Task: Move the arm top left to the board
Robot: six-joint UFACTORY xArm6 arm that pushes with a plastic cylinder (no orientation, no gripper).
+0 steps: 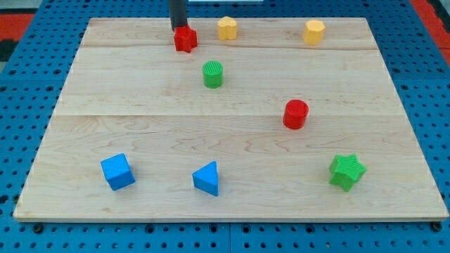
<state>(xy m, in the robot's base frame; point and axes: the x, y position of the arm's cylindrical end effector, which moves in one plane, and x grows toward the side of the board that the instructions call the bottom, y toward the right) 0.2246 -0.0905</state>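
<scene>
- Resting at the top edge of the wooden surface (140,84), my tip (178,29) touches the upper left side of the red block (185,39), a small star-like shape.
- No jaws exist on this arm; it ends in a plain dark rod, so nothing opens, closes or clamps.
- Toward the view's right of my tip, near the red block, sits a yellow block (227,28), its shape rounded and hard to make out exactly.
- Farther to the view's right along the same top edge, well apart from my tip, stands a second yellow block (314,31), roughly hexagonal.
- Below my tip and slightly to the view's right lies a green cylinder (213,74), apart from the red block.
- Lower and farther right, a red cylinder (296,114) stands near the middle of the surface.
- Well below my tip, near the view's bottom edge, sit a blue cube (117,171), a blue triangular block (207,178) and, far to the right, a green star (346,171).
- To the view's left of my tip, the top left part of the surface shows bare wood.
</scene>
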